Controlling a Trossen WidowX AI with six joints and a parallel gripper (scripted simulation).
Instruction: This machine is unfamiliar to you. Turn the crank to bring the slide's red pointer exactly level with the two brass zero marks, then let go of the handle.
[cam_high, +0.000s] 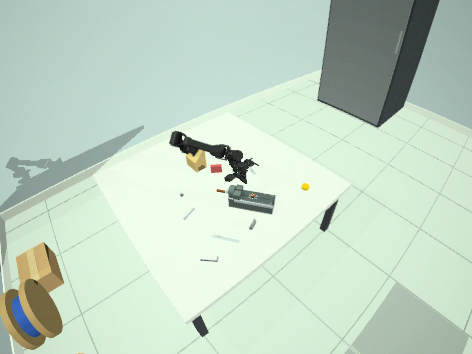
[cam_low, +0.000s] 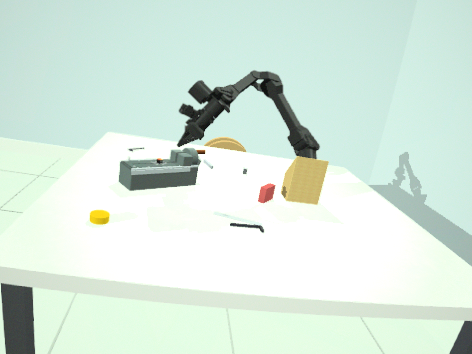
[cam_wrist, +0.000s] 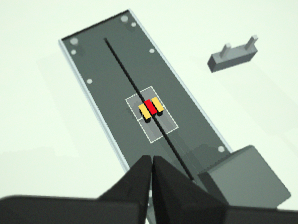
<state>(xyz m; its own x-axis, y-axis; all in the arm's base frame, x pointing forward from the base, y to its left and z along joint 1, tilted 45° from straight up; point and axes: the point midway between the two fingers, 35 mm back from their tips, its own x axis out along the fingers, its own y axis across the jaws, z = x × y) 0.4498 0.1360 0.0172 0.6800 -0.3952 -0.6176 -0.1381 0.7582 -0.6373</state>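
Observation:
The dark grey machine (cam_high: 251, 204) (cam_low: 162, 179) (cam_wrist: 110, 90) stands on the table. In the wrist view its red pointer (cam_wrist: 150, 107) sits between the two brass marks, left (cam_wrist: 144, 111) and right (cam_wrist: 158, 104), and looks about level with them. The orange-brown crank handle (cam_high: 220, 190) (cam_low: 200, 151) sticks out at the housing end; it is hidden in the wrist view. My gripper (cam_low: 179, 145) (cam_wrist: 151, 163) is shut and empty, with its tips above the machine near the housing, apart from the handle.
The raised housing block (cam_wrist: 247, 177) is right of the fingers. A grey two-pegged block (cam_wrist: 232, 57) (cam_high: 253, 224) lies beside the machine. A red block (cam_high: 216, 168) (cam_low: 266, 193), a wooden block (cam_high: 196, 161) (cam_low: 307, 180) and a yellow disc (cam_high: 305, 186) (cam_low: 99, 217) are on the table.

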